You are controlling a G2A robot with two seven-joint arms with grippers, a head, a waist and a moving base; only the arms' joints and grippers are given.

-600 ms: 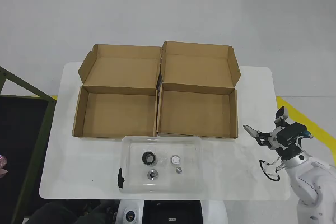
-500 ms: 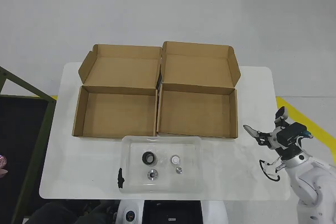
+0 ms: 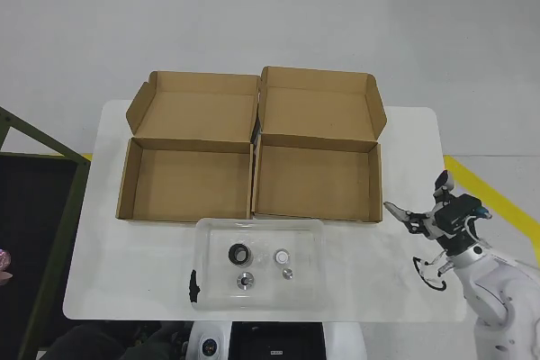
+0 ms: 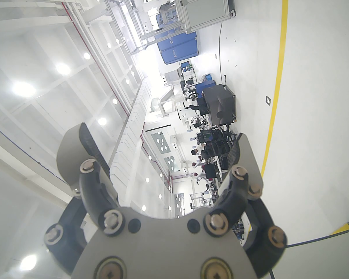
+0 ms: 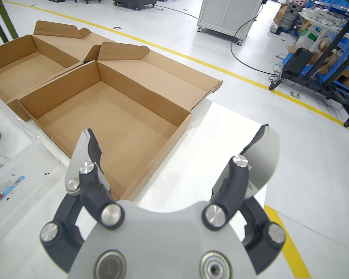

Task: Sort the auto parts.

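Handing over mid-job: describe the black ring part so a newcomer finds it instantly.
On the white table, in front of the two open cardboard boxes, sits a clear plastic tray. Four small parts lie inside; the black ring is in its left half, on the side nearer the boxes. It is the only dark part there: the other three are white or silvery metal.

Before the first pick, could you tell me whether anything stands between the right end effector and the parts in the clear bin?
Nothing visible does. Only bare table lies between the open right end effector and the clear bin; its own wall surrounds the black ring.
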